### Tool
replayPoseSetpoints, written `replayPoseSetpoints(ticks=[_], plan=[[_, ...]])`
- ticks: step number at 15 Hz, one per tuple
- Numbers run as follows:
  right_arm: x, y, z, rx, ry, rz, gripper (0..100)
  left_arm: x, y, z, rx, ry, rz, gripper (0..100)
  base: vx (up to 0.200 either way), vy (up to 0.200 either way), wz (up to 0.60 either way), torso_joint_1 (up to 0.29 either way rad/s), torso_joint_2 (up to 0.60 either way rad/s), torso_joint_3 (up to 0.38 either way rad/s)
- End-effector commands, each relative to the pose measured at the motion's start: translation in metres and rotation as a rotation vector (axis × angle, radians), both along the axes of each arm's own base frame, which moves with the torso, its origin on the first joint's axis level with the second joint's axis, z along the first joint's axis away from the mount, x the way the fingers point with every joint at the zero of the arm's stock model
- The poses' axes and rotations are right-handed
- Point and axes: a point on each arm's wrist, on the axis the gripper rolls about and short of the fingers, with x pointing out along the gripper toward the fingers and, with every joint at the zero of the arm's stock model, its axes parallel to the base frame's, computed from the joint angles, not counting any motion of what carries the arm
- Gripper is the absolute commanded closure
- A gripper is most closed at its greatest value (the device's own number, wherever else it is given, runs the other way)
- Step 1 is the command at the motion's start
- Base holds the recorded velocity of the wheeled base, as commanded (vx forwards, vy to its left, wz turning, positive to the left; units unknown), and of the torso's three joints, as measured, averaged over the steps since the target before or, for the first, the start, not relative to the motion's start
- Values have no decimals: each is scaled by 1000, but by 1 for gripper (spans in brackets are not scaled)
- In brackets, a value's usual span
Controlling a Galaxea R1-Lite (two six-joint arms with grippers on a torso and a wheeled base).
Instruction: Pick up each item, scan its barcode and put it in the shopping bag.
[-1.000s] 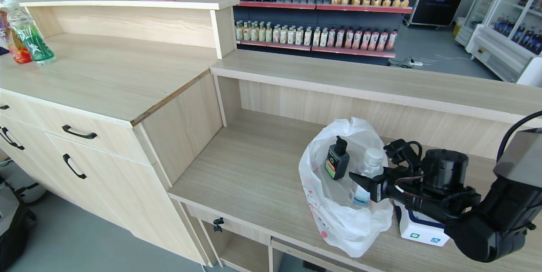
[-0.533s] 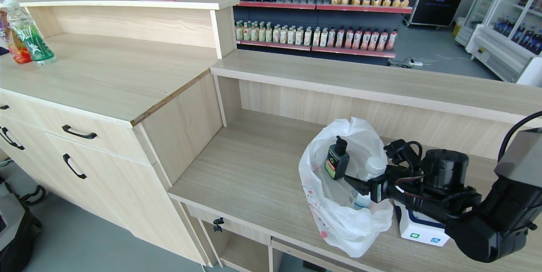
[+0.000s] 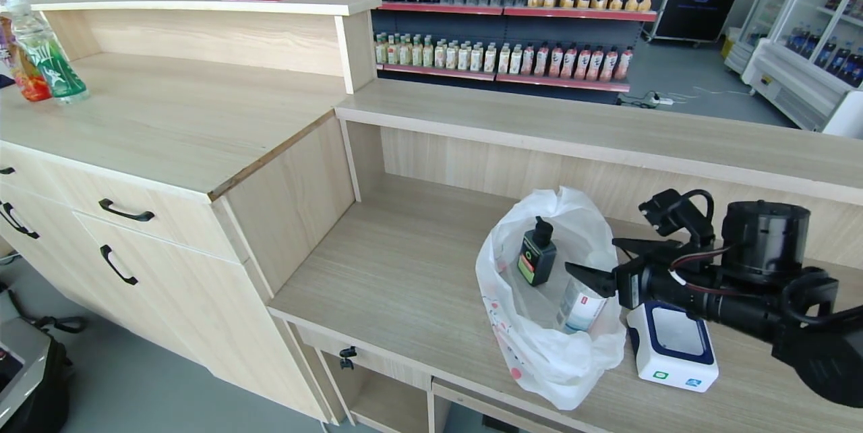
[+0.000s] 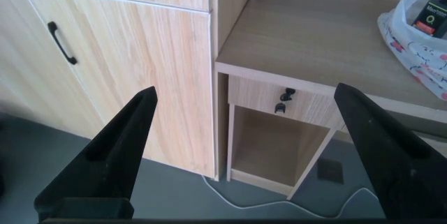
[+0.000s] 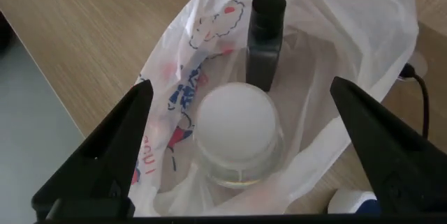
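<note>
Plastic bag (image 3: 532, 360) holds the clear bottle (image 3: 581, 305), my right gripper (image 3: 590, 254) spread just above. I'd lift straight up, avoiding the rim.

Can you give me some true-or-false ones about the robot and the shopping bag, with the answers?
1. The black bottle is inside the shopping bag. True.
2. The right gripper is squeezing the clear bottle. False: its jaws are wide open, and the bottle stands in the bag.
3. The scanner sits beside the bag. True.
4. The green bottle is in the bag. False: it stands on the higher counter, far off to the left.
</note>
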Motion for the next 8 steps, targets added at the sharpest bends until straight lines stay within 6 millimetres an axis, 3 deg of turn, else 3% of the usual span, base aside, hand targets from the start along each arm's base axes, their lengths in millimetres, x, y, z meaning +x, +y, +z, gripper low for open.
replayPoseSetpoints(ticks=[1,3,5,8], plan=[[-55,-27,69,-93,-208,-31,0,0,0,0,1,1,0,0,0,0,0,0,0,0],[-88,-42,85,-206,-248,-58,0,0,0,0,0,2,0,0,0,0,0,0,0,0],[-102,-52,100,-276,-321,-103,0,0,0,0,0,2,0,0,0,0,0,0,0,0],[-112,-53,125,-237,-338,-115,0,0,0,0,0,2,0,0,0,0,-600,-1,5,7]])
